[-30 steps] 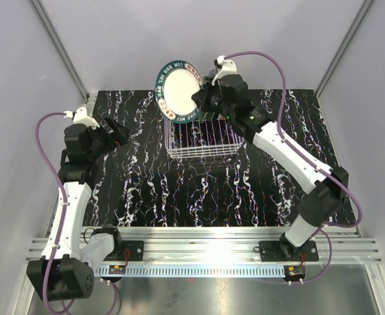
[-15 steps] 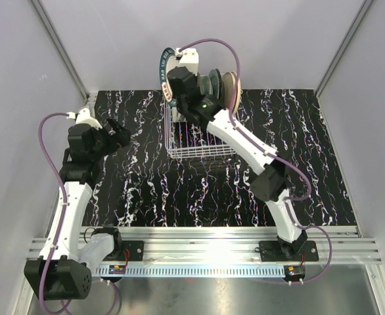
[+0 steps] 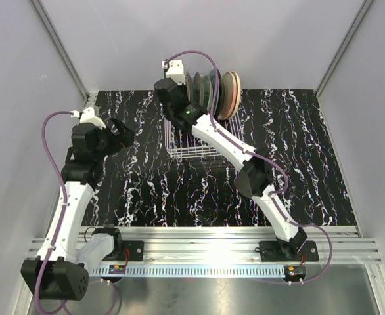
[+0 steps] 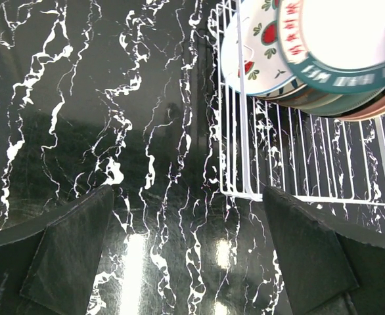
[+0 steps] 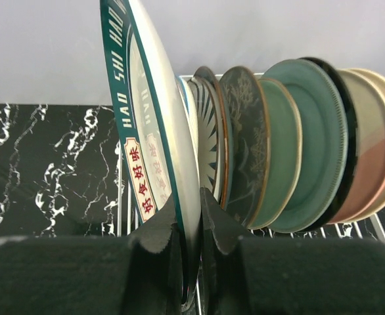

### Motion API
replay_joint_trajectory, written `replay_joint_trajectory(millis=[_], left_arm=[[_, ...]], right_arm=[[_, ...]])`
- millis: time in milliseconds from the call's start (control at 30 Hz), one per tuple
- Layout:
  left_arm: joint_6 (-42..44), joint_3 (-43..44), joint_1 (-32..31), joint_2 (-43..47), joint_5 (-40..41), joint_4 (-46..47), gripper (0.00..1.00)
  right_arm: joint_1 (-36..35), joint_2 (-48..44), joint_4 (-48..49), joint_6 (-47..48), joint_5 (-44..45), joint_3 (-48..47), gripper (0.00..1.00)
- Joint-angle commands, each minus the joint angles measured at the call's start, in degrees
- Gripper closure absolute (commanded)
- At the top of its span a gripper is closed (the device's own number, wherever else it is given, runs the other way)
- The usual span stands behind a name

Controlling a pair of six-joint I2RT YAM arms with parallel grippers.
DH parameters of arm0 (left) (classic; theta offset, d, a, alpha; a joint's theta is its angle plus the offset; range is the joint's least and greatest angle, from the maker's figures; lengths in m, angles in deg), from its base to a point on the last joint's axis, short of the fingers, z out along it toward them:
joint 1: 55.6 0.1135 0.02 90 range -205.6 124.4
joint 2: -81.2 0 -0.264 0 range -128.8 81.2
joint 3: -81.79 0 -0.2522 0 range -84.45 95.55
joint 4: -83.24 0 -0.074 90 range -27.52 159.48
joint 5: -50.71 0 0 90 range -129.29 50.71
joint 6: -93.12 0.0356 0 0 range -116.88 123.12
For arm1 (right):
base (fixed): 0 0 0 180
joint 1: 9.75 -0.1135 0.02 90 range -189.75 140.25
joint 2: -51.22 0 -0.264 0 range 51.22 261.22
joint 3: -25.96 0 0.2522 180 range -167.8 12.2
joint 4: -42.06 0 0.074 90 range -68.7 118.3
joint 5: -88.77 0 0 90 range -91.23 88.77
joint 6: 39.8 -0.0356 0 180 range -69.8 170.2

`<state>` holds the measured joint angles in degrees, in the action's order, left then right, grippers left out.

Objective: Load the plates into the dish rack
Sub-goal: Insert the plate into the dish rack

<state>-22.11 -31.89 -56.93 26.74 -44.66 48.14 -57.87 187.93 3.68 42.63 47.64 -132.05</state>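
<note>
Right fingers (image 5: pixel 154 239) pinch the teal-rimmed plate (image 5: pixel 143 131) by its edge, upright beside the racked plates (image 5: pixel 297 144), seemingly to slot it into the rack (image 4: pixel 311 161); left fingers (image 4: pixel 74 249) gape, empty, above the bench (image 4: pixel 81 98).

— Entry one: arms?
— Two of mine. Left arm (image 3: pixel 66 205) and right arm (image 3: pixel 222 141): white link shells, black joint housings.
— Cabling?
— One purple cable (image 3: pixel 46 141) per arm, running in a loose loop into a white block at the wrist.
— Jaws?
— Black throughout. Two fingers (image 4: pixel 74 249) a side, matte, broad and wedge-shaped seen from the wrist, with flat inner faces.
— Mounting?
— Black base plates (image 3: pixel 274 249) on a ribbed silver rail (image 3: pixel 205 236).
</note>
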Motion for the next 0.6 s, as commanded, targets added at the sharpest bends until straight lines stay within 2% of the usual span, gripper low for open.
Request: replay_joint_trajectory(millis=[0, 567], left_arm=[[1.06, 2.46, -1.14, 0.76, 1.58, 1.04, 0.01], [1.59, 3.78, -3.77, 1.37, 3.34, -0.72, 0.01]], right_arm=[[-0.40, 1.46, 5.99, 0.54, 2.73, -4.11, 1.00], [-0.40, 9.45, 11.44, 2.91, 4.75, -8.16, 1.00]])
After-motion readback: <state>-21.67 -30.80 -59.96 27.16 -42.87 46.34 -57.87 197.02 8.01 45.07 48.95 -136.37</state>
